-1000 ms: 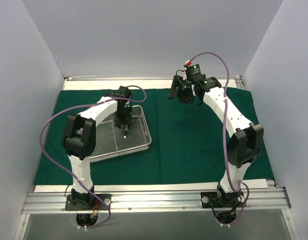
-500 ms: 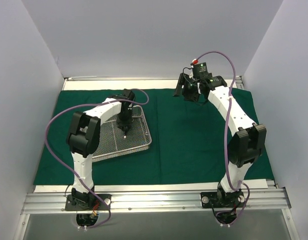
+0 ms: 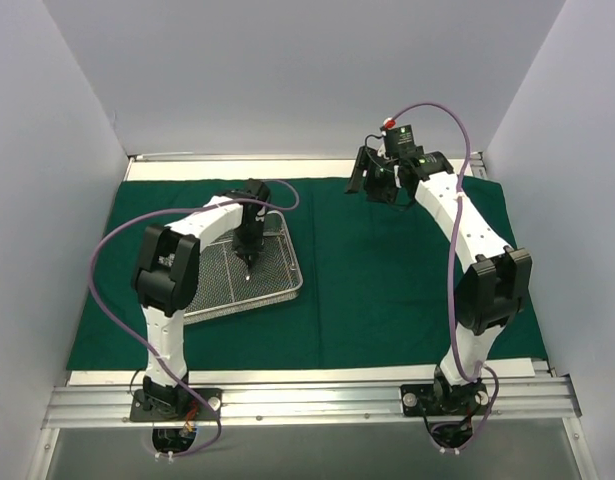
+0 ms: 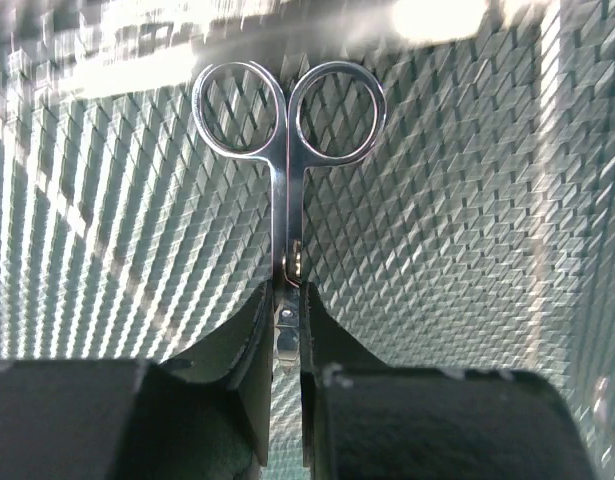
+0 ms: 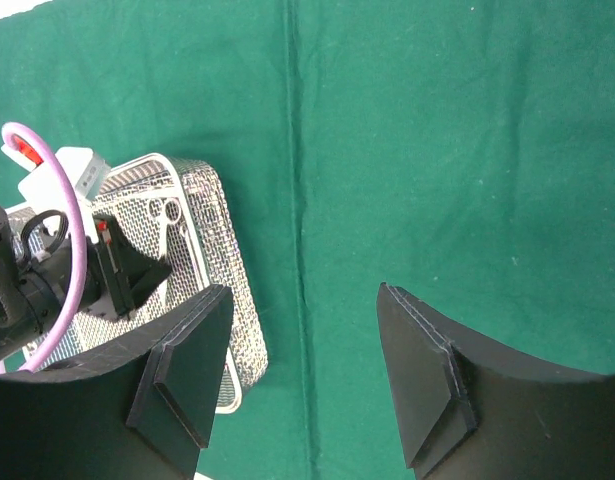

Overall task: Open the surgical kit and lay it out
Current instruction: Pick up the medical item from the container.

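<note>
The dark green drape [image 3: 387,280] lies spread flat over the table. On its left part sits the silver wire-mesh tray [image 3: 279,290]. My left gripper [image 3: 247,253] reaches down into the tray. In the left wrist view its jaws [image 4: 284,292] are shut on the scissors [image 4: 285,200] at the pivot, and the ring handles point away over the mesh [image 4: 447,250]. My right gripper [image 3: 373,188] hangs open above the drape's far edge. In the right wrist view its fingers [image 5: 305,292] hold nothing, with the tray [image 5: 215,235] below to the left.
White walls close in the table on the left, right and back. A metal rail [image 3: 307,400] carrying both arm bases runs along the near edge. A fold crease [image 5: 295,200] runs through the drape to the right of the tray.
My left gripper's jaws have closed in on the scissors inside the tray. The right gripper moved slightly right and toward the back early on, then held still.
</note>
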Motion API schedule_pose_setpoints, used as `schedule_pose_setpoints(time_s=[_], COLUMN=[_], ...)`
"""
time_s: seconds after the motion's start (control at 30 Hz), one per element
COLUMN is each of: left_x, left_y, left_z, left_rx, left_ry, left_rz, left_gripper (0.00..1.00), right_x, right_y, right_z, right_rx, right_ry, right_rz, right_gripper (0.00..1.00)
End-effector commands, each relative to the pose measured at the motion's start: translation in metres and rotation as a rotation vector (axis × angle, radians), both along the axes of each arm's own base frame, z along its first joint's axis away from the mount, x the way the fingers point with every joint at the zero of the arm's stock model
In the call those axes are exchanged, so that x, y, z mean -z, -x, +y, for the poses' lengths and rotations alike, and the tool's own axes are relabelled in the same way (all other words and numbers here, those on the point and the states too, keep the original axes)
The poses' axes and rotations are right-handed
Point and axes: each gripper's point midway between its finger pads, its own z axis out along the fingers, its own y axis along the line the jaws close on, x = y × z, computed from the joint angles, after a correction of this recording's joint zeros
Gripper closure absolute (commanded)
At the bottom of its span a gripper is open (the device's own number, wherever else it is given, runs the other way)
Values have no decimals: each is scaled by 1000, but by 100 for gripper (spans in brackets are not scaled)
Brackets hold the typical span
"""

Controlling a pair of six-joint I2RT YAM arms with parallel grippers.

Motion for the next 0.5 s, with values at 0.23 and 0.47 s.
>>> schedule_pose_setpoints(time_s=[0.23,0.47], left_x=[-111,-147], left_y=[24,35], left_z=[15,3], left_rx=[23,47], left_ry=[59,190], left_rz=[-89,-156], left_gripper=[98,98], right_x=[2,-3], right_y=[2,27], right_z=[54,136], right_rx=[-167,-430], right_ry=[-47,-339], right_rz=[9,64], right_gripper=[41,36])
